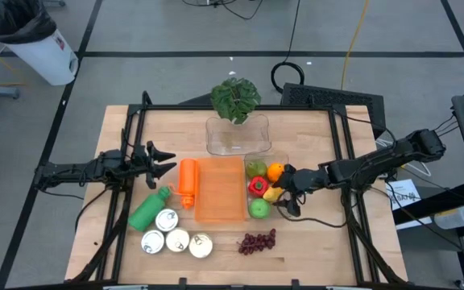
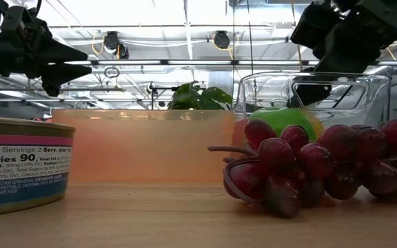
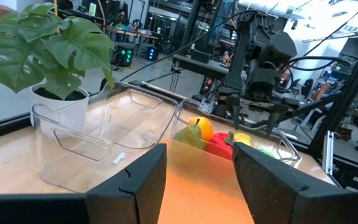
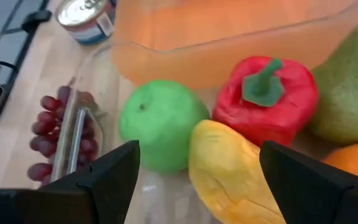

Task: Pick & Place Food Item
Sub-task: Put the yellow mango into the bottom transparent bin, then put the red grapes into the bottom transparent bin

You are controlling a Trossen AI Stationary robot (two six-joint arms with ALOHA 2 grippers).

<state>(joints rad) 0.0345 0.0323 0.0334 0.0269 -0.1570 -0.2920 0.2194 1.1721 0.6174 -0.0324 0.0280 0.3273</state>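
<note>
A clear tub (image 1: 249,197) holds a green pear (image 1: 255,167), an orange (image 1: 275,170), a red pepper (image 4: 269,99), a yellow fruit (image 4: 229,174) and a green apple (image 4: 160,121). My right gripper (image 1: 285,182) hovers open just above the tub. In its wrist view, the right gripper (image 4: 197,158) has a finger on either side of the yellow fruit, apart from it. My left gripper (image 1: 166,161) waits open above the table's left part, near the orange bottle (image 1: 187,181). A bunch of red grapes (image 1: 256,242) lies on the table near the tub.
An orange bin (image 1: 220,189) stands between the two grippers. A second clear tub (image 1: 236,135) and a potted plant (image 1: 234,98) sit at the far edge. A green bottle (image 1: 150,208) and four cans (image 1: 176,238) lie near the left front.
</note>
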